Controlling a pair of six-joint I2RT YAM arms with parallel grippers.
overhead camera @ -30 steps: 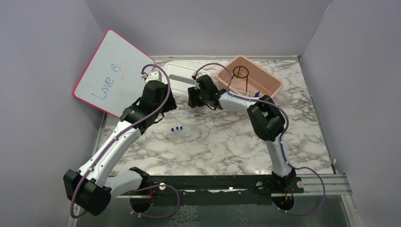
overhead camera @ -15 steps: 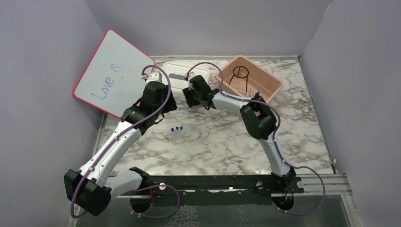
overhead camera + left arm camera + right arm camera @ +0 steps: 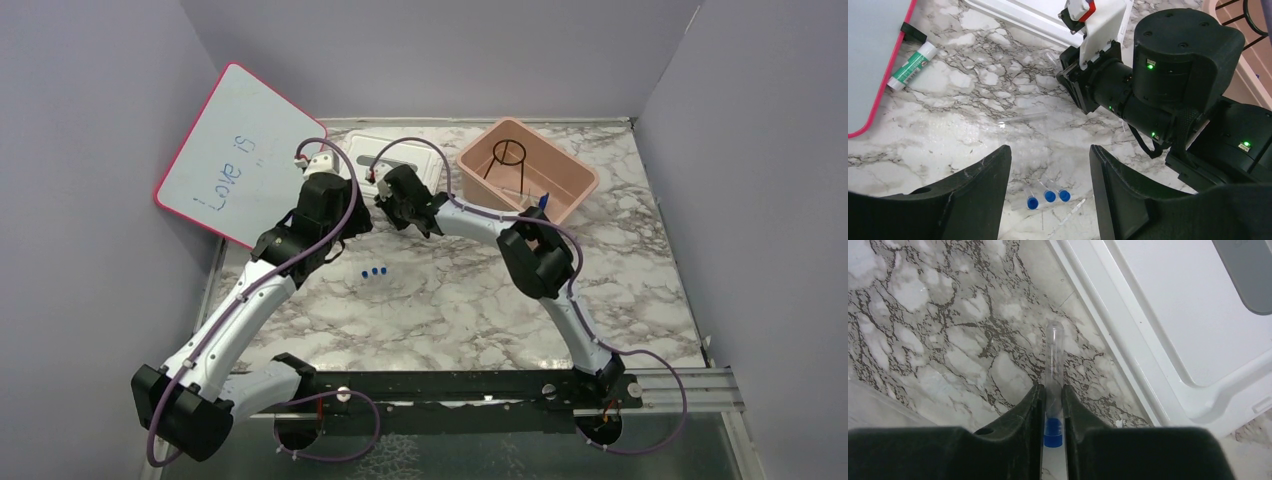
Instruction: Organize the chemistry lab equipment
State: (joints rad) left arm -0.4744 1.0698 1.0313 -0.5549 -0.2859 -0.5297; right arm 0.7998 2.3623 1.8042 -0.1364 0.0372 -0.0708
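Observation:
A clear glass tube [image 3: 1053,355] with a blue cap [image 3: 1053,435] lies on the marble beside the white tray, and my right gripper [image 3: 1053,395] is shut on it near the capped end. From above, the right gripper [image 3: 388,207] sits just right of the left wrist. My left gripper [image 3: 1050,160] hangs open over three blue-capped tubes [image 3: 1049,196], touching none; the overhead view shows them as blue dots [image 3: 374,271]. One more clear tube [image 3: 1020,119] lies loose farther out. The black wire ring stand [image 3: 510,152] stands inside the pink bin [image 3: 580,185].
A white tray [image 3: 368,152] lies at the back centre, its edge close to the held tube [image 3: 1128,340]. The pink-framed whiteboard [image 3: 235,150] leans at the back left. A green glue stick [image 3: 910,67] lies by its foot. Purple walls close in three sides.
My right gripper has moved left toward the white tray and closed on the blue-capped tube. The left arm has barely moved.

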